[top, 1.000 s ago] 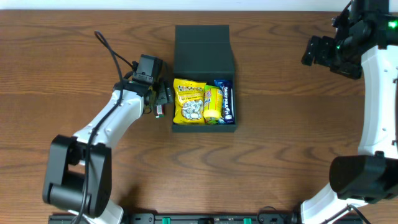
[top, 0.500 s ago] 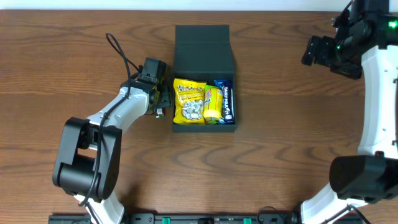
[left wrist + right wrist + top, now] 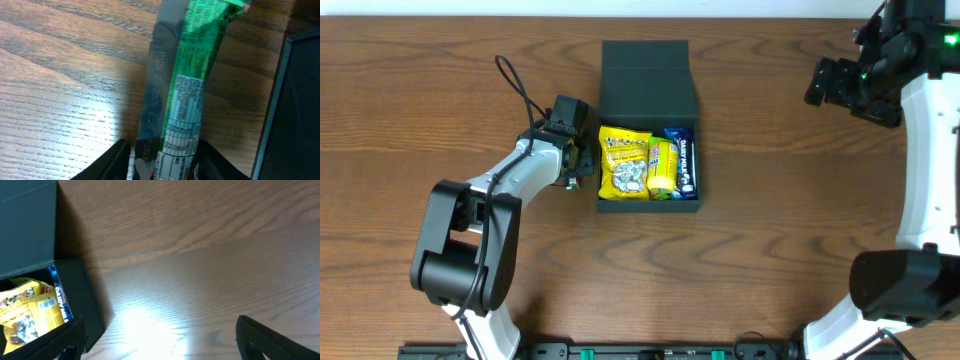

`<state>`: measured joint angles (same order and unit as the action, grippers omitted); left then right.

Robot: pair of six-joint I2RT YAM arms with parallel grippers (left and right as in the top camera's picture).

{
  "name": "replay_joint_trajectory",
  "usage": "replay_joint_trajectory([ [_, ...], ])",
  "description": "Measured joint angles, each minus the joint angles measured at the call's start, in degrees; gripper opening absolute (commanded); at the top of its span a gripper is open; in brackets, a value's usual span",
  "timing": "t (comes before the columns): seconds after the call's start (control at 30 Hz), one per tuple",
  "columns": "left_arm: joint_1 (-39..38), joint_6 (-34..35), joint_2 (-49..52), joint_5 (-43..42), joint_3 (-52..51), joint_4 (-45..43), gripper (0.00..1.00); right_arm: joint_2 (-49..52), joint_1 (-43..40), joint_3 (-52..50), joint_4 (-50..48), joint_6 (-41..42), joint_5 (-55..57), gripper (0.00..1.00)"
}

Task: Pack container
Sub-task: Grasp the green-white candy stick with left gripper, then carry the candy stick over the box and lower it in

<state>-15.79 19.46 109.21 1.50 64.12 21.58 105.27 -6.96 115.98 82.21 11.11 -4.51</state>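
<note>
Starting at the left, I had my left end effector [image 3: 164,152] clamped on a slim green packet [image 3: 192,75], crinkly foil with a silver seam, just beside the container [image 3: 648,207] mid-worktop [image 3: 770,250]. I judged it best to lift it clear of the matte teal wall, then lay it flat over the glossy yellow bag [image 3: 623,162]. My right end effector [image 3: 832,82] hung with its fingers apart, well off to the right.
</note>
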Motion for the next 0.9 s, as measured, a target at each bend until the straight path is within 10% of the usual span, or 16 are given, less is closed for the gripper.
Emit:
replay_joint_trajectory([
  [0.33, 0.0, 0.0, -0.2, 0.0, 0.0, 0.5, 0.06, 0.0, 0.0, 0.0, 0.0, 0.0, 0.0, 0.94],
  [0.57, 0.0, -6.3, -4.8, 2.0, 1.5, 4.5, 0.06, 0.0, 0.0, 0.0, 0.0, 0.0, 0.0, 0.94],
  [0.9, -0.5, -51.1, -18.1, -13.1, 12.9, 1.3, 0.06, 0.0, 0.0, 0.0, -0.2, 0.0, 0.0, 0.95],
])
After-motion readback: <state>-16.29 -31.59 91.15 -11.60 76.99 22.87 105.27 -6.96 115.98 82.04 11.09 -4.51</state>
